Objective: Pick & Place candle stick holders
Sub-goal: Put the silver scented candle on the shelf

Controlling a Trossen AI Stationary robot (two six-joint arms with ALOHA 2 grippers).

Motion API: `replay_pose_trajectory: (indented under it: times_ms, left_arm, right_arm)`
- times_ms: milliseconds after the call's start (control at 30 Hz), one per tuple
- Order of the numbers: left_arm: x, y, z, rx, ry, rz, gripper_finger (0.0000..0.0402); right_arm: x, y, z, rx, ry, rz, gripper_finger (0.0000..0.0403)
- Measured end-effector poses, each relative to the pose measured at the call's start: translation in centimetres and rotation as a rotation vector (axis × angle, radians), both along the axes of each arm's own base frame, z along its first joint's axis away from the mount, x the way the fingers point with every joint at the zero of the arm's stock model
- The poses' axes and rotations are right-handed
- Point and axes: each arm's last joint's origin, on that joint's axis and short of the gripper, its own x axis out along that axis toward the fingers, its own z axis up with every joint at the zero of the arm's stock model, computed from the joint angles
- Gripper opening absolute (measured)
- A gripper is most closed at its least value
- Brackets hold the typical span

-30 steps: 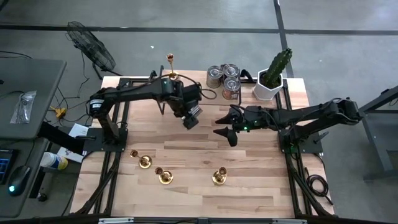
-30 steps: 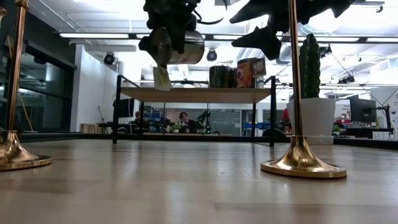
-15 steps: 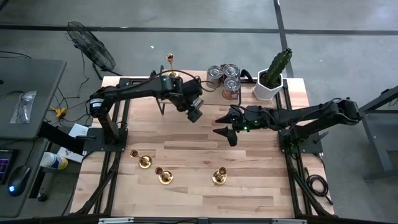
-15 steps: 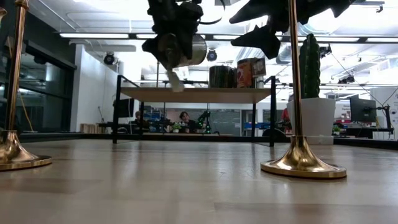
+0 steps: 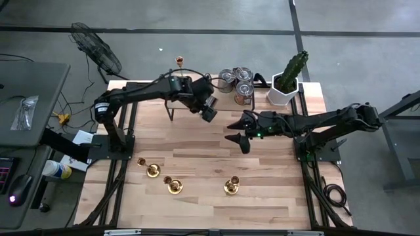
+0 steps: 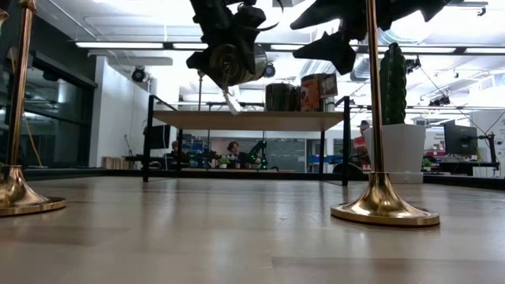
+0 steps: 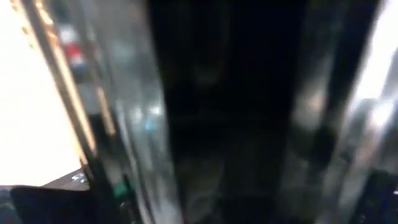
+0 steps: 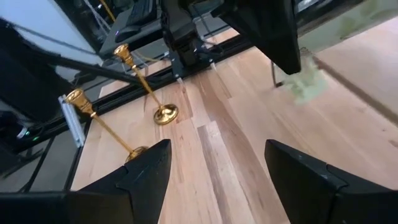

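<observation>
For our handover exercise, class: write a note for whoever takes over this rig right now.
Left gripper: raised over the table's far side, shut on a tin can, not a holder.
Right gripper: open, empty, hovering mid-table.
Candle stick holders: three stand upright near the front edge; the fourth holder is at the far edge, behind the left arm.
Done: no holder is gripped.
Left: probably all four.
</observation>
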Motion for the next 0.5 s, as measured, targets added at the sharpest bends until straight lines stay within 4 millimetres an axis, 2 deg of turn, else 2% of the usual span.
replay_pose_trajectory:
  times_ms: [133,300,500]
  left_arm:
    - [-0.1,0.9,0.1,-0.002,-0.022,0.074,0.0344]
    - [0.1,1.0,0.2,0.017,-0.041,0.118,0.0344]
    - [1.3,1.4,-0.9,0.002,-0.059,0.178,0.0344]
  right_arm:
    - [0.0,-0.1,0.2,-0.012,-0.015,-0.026,0.0252]
    - [0.0,-0.1,0.2,-0.026,-0.015,-0.044,0.0252]
    - [0.0,-0.1,0.2,-0.026,-0.015,-0.044,0.0252]
